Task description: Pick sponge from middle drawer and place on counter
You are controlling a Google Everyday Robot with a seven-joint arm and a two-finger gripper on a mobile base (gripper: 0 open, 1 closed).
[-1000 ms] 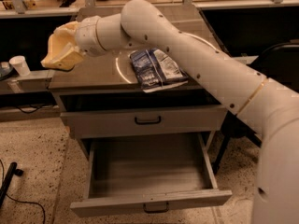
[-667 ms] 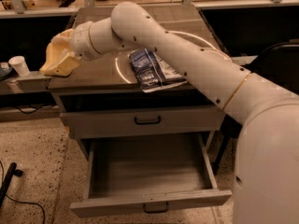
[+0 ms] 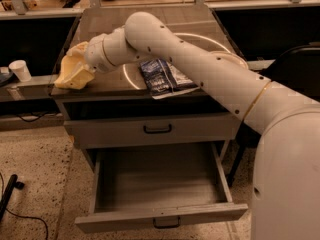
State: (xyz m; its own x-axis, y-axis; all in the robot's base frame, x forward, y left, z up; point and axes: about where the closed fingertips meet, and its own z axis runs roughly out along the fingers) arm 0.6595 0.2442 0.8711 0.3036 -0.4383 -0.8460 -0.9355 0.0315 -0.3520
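The pale yellow sponge is at the front left corner of the counter, low over the surface or touching it. My gripper is opening around the sponge from the right, and the arm reaches across the counter from the right side. The middle drawer is pulled out below, and its grey inside holds nothing.
A blue and white crinkled bag lies on the counter's front middle, over the white circle line. The closed upper drawer front is above the open one. A white cup stands on a ledge at the left.
My gripper has carried the sponge down and a little right, from above the counter's left edge to its front left corner.
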